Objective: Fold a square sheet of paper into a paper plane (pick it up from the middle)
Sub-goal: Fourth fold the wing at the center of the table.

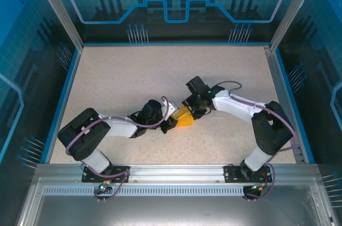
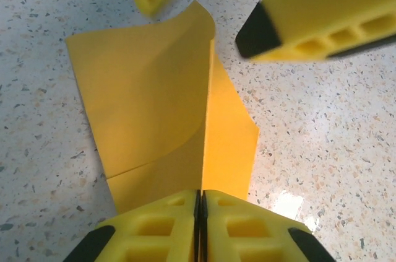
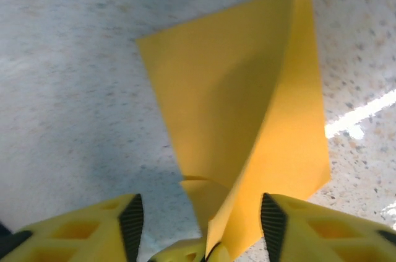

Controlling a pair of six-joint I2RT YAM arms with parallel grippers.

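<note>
Where the two arms meet near the middle of the speckled table [image 1: 117, 76], an orange-yellow sheet of paper [image 1: 187, 121] is seen lying between the two grippers. The sheet is folded. In the left wrist view a straight centre crease runs away from the camera. The part to the right of the crease appears to lie flat on the table, while the part to the left is lifted and curled, its far corner bent over.

The near edge of the sheet is pinched at the crease by the left gripper [image 2: 200, 205], whose yellow fingers [image 2: 154, 225] are pressed together with the paper caught between them. The right gripper [image 3: 201, 215] is held over the opposite end of the sheet with its fingers [image 3: 80, 231] spread wide. The paper is seen in the gap between them, but whether either pad touches it cannot be told.

From the left wrist camera those two spread fingers are seen at the top of the view, one on each side of the raised flap, slightly blurred. In the right wrist view the tip of the left gripper is glimpsed at the bottom edge, where the sheet's layers come together. Seen from above, the sheet sits about midway across the table, nearer the arm bases than the far edge.
</note>
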